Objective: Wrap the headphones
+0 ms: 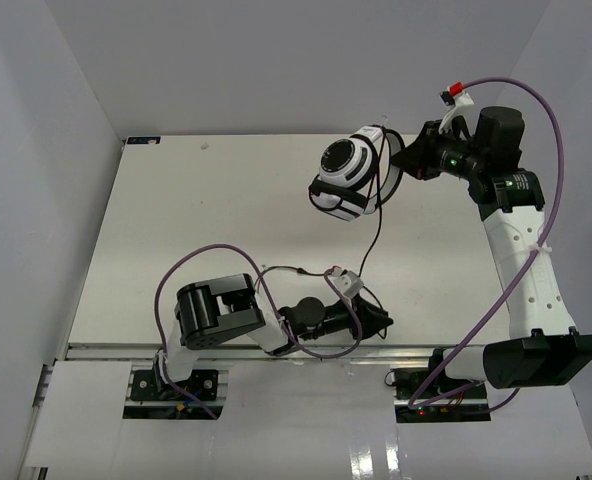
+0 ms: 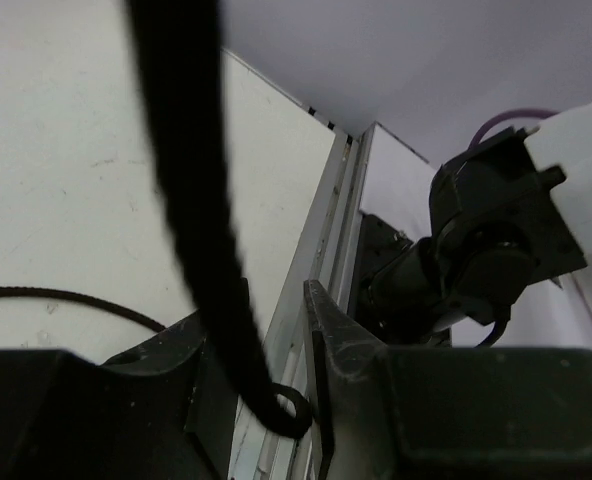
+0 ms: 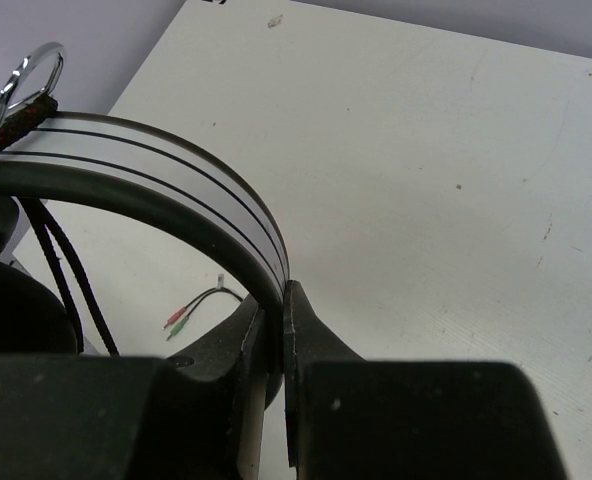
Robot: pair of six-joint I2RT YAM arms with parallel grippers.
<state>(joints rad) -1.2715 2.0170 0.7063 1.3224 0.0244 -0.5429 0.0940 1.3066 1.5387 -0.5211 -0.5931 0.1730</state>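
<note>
The headphones [image 1: 346, 175] hang above the far right of the table, their white cups and black pads facing left. My right gripper [image 1: 401, 165] is shut on the headphones; in the right wrist view its jaws [image 3: 276, 300] pinch the white and black headband [image 3: 176, 170]. The thin black cable [image 1: 376, 235] trails down from the cups toward my left gripper [image 1: 381, 322] near the table's front edge. In the left wrist view the cable [image 2: 191, 180] passes between the jaws of my left gripper [image 2: 261, 305], lying by the right finger with a gap on the left. Red and green plugs [image 3: 181, 318] lie on the table.
The table's front rail [image 2: 321, 230] runs just beside the left gripper, with the right arm's base [image 2: 486, 240] beyond it. Purple robot cables [image 1: 186, 265] loop over the left arm. A metal ring [image 3: 26, 80] is clipped at the headband's end. White walls enclose the table.
</note>
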